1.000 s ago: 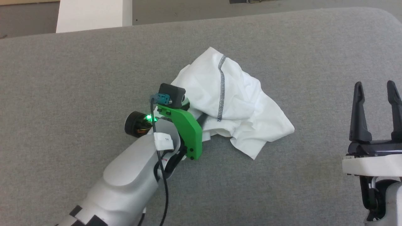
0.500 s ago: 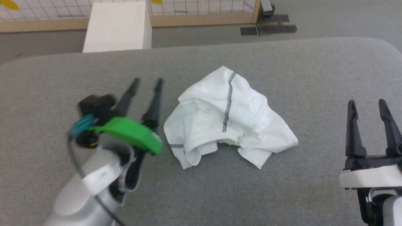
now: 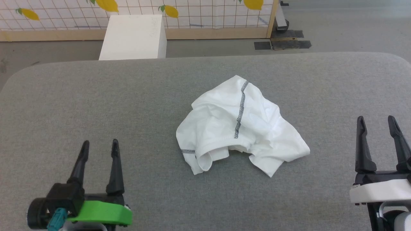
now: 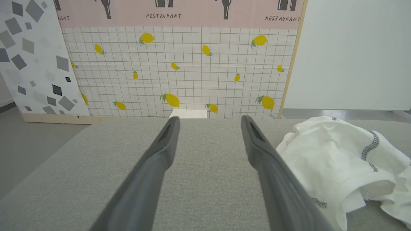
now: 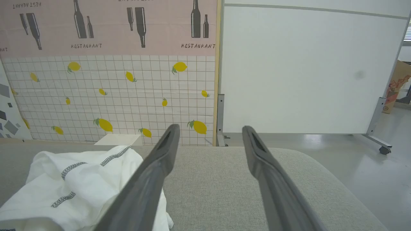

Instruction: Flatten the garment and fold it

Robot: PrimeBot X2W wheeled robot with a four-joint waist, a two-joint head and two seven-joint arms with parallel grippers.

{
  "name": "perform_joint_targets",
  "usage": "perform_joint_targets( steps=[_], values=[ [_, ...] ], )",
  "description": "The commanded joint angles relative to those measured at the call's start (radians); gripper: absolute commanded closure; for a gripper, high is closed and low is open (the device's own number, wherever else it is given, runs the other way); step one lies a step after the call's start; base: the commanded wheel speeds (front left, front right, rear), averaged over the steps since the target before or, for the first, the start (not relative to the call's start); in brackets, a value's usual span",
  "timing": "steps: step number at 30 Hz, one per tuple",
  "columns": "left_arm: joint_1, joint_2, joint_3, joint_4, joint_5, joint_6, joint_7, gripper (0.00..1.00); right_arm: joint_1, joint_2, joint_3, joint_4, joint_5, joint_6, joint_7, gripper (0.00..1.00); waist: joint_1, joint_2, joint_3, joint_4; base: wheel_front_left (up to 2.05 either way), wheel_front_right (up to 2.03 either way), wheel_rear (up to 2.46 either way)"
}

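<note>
The garment (image 3: 239, 126) lies crumpled in a white heap with dark zigzag seams at the middle of the grey table (image 3: 96, 106). My left gripper (image 3: 99, 144) stands open at the lower left, well clear of the cloth, nothing between its fingers. At the lower right my right gripper (image 3: 376, 120) is open too, apart from the cloth. In the left wrist view the garment (image 4: 340, 160) sits right of the open left gripper (image 4: 208, 120). The right wrist view has the garment (image 5: 74, 183) left of the open right gripper (image 5: 208, 128).
A rigid white box (image 3: 133, 37) stands on the floor beyond the table's far edge, in front of a lemon-patterned panel (image 3: 192, 12). Dark floor mats (image 3: 282, 43) lie past the far right. The table's corners are rounded.
My left gripper has let go of the garment's left side, opened, and drawn back to the lower left. The head camera has tilted up, showing more floor. The right gripper stays put.
</note>
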Motion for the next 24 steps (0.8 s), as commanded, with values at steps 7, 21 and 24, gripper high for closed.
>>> perform_joint_targets(
  steps=[7, 21, 24],
  values=[
    [0.002, -0.102, 0.028, 0.025, 0.048, -0.083, -0.004, 0.00, -0.009, 0.000, 0.020, -0.003, -0.022, -0.002, 0.074, 0.00, 0.0001, 0.0000, 0.025, 0.022, 0.00, 0.00, 0.00],
    [-0.059, -0.205, 0.079, 0.124, 0.116, -0.204, -0.004, 0.00, -0.115, -0.055, 0.117, 0.146, -0.045, -0.002, 0.429, 0.00, 0.0001, 0.0000, 0.143, 0.097, 0.00, 0.00, 0.00],
    [-0.074, -0.226, 0.088, 0.140, 0.129, -0.225, -0.004, 0.00, -0.130, -0.076, 0.132, 0.178, -0.009, -0.002, 0.514, 0.00, 0.0001, 0.0000, 0.171, 0.119, 0.00, 0.00, 0.00]
  ],
)
